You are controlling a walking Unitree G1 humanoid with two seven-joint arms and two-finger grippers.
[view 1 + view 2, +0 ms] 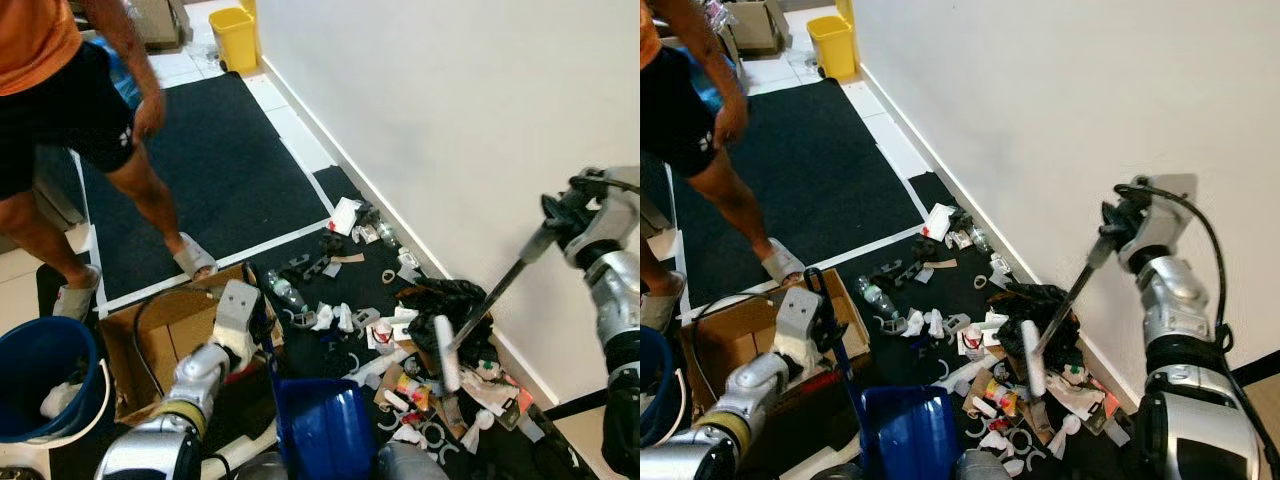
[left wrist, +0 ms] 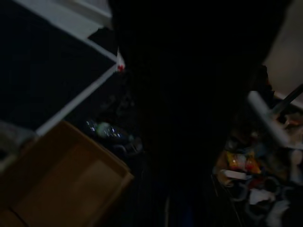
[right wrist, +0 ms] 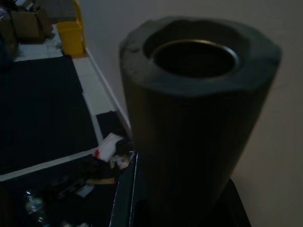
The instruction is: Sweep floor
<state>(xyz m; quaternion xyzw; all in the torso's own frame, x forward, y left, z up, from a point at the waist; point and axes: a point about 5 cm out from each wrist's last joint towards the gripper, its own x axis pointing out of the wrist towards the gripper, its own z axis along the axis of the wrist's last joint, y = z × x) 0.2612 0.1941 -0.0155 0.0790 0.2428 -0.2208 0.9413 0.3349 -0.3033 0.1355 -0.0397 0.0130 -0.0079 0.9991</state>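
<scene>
Mid-sweep. My right gripper (image 1: 1118,228) clamped on broom (image 1: 1065,305), head in litter (image 1: 400,340) by wall. Left gripper (image 1: 262,312) closed on dustpan (image 1: 325,428) handle. Next: I drag litter toward dustpan.

Broom (image 1: 487,308) tilted, white head down in litter pile (image 1: 420,350) along wall; blue dustpan (image 1: 322,425) just beside, apparently upright.

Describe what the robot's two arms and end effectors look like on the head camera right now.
Both arms are silver, rounded metal segments with black joints. The left arm has a yellowish band near the elbow and a boxy pale-grey wrist housing; its end effector is black. The right arm carries a looping black cable along the wrist, ending in a black end effector.
</scene>
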